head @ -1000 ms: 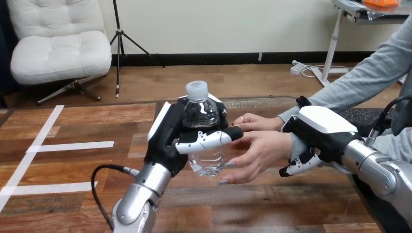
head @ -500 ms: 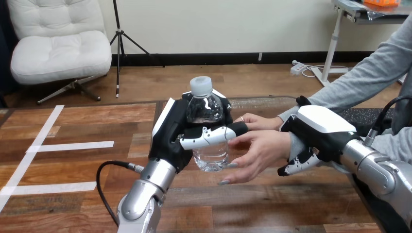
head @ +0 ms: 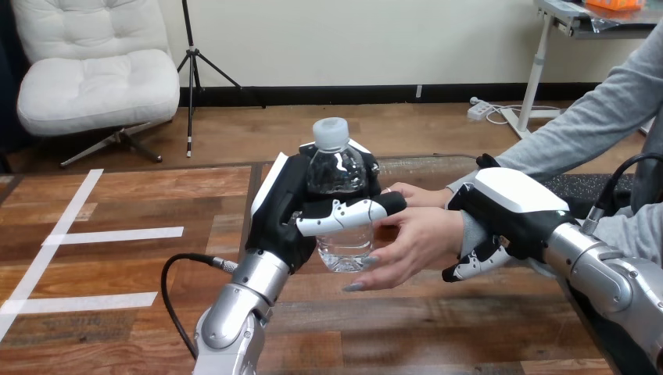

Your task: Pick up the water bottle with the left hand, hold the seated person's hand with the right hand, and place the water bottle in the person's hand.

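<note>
I've got the water bottle upright at the centre of the frame, clear of the worktop. My left hand is wrapped round its middle, with the thumb lying across the front. At the right of the frame my right hand sits over the person's wrist, its fingers curled underneath it. The person's nearer hand is open, palm towards the bottle, with fingertips already touching its lower part. As I read it, the handover is the step in hand. I'd ease the bottle a little further right until its side sits fully in that palm, keeping it upright. I'd keep the wrist steady without squeezing and loosen my left fingers only once the person's fingers close round it. My thumb crosses where their fingers want to go, so I'd lift that off first.
</note>
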Robot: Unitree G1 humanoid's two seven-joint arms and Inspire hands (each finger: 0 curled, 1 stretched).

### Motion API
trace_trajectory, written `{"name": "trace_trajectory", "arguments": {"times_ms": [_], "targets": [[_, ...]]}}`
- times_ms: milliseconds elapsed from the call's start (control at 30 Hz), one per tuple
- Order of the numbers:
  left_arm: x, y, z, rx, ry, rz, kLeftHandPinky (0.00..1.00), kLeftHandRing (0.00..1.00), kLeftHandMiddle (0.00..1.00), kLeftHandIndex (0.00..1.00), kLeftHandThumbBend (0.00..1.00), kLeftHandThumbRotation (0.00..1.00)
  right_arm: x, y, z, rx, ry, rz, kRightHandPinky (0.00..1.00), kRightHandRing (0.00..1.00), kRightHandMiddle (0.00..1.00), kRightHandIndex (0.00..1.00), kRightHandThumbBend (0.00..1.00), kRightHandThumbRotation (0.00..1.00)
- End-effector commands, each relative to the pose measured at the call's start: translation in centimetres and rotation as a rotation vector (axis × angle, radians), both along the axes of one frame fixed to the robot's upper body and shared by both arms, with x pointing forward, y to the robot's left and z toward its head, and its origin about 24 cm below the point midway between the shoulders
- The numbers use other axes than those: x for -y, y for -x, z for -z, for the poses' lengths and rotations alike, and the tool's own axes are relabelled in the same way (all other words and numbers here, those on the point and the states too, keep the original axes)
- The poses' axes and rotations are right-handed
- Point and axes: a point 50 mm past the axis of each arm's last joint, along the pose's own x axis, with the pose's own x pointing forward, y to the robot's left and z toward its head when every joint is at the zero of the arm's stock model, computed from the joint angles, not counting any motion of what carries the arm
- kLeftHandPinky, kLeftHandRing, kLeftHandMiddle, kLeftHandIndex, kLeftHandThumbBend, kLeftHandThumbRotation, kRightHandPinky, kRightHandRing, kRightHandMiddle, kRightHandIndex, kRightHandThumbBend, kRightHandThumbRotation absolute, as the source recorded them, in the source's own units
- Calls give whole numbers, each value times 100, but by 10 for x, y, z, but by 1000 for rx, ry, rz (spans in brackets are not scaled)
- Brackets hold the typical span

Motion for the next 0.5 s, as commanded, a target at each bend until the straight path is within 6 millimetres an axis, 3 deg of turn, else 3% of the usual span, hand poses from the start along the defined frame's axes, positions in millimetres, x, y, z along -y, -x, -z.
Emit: {"name": "trace_trajectory", "arguments": {"times_ms": [0, 467], "targets": [[17, -13, -31, 113, 30, 38, 25, 30, 34, 36, 81, 0, -6, -7, -14, 75, -84, 15, 12, 16, 21, 23, 74, 0], [23, -11, -30, 94, 45, 60, 25, 30, 35, 36, 81, 0, -6, -8, -12, 72, -86, 24, 12, 16, 21, 22, 74, 0]]}}
